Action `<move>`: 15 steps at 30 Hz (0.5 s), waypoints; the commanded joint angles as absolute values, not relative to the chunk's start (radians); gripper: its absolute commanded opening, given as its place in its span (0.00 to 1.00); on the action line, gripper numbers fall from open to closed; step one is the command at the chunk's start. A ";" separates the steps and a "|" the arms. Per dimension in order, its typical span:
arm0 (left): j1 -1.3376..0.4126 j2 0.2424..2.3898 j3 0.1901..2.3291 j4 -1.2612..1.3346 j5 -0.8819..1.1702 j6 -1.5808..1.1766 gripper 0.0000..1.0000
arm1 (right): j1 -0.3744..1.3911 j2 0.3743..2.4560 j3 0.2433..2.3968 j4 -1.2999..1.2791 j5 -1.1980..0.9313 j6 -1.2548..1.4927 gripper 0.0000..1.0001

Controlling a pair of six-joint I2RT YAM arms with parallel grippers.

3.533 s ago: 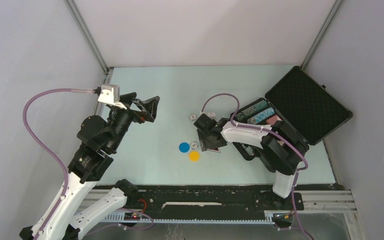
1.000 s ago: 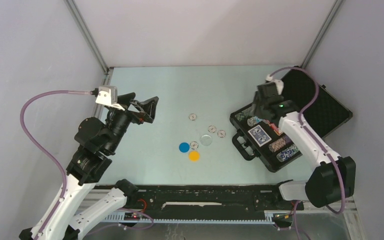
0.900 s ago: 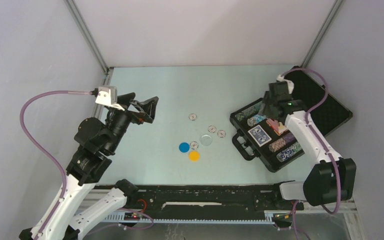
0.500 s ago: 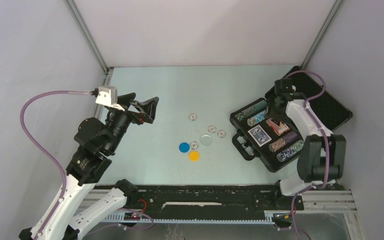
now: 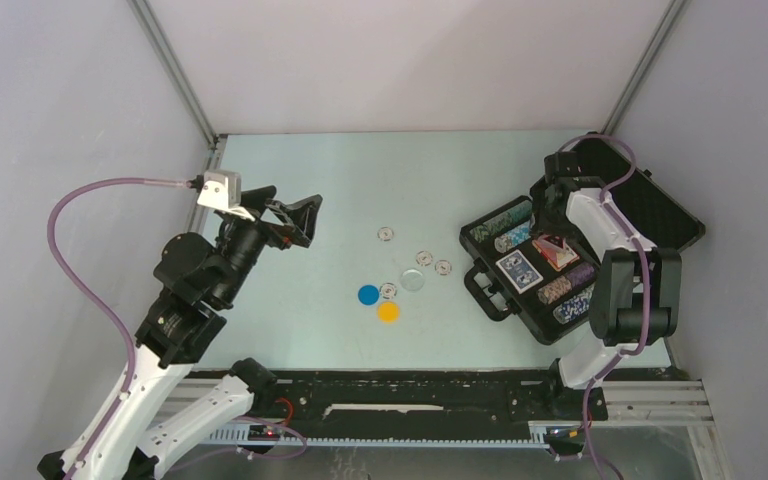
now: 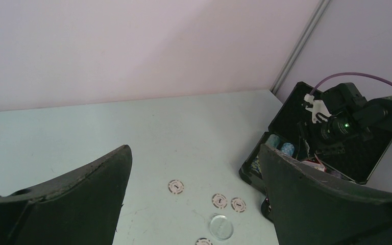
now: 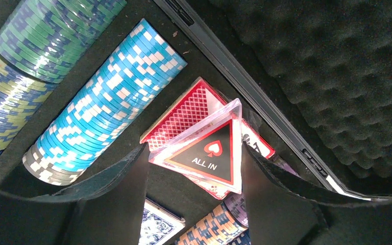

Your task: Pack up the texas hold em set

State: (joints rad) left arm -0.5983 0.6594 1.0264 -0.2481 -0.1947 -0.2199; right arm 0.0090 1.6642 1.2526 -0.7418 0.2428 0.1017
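The black case (image 5: 490,285) lies open at the right, its foam lid (image 5: 630,210) tilted back. It holds rows of coloured chips (image 7: 107,97), a blue-backed deck (image 5: 520,270) and a red-backed deck (image 7: 181,115). The red triangular "ALL IN" marker (image 7: 209,148) is over the red-backed deck. My right gripper (image 7: 194,149) holds it, one finger on each side. Blue (image 5: 368,294), yellow (image 5: 388,311) and clear (image 5: 413,281) discs lie mid-table with several loose chips (image 5: 386,234). My left gripper (image 5: 295,215) is open and empty, raised at the left.
The loose chips (image 6: 175,186) and the clear disc (image 6: 221,226) also show in the left wrist view, left of the case (image 6: 332,153). Grey walls close the table on three sides, and the case lid lies near the right wall.
My right arm swung from the discs at mid-table to the case. The red marker is now held in the case, and the gripper has shifted back towards the lid. The left arm barely moved.
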 commanded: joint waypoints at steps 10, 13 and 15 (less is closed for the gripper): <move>-0.607 0.659 0.995 -0.213 -0.174 -0.229 1.00 | 0.008 1.671 1.294 -0.737 0.207 0.042 0.67; -0.607 0.656 0.994 -0.213 -0.174 -0.227 1.00 | 0.008 1.673 1.294 -0.721 0.168 0.038 0.71; -0.607 0.658 0.994 -0.213 -0.174 -0.226 1.00 | 0.008 1.682 1.296 -0.718 0.184 0.038 0.77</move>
State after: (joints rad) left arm -0.6010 0.6601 1.0264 -0.2481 -0.1871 -0.2203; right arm 0.0090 1.6657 1.2530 -0.7395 0.1963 0.0605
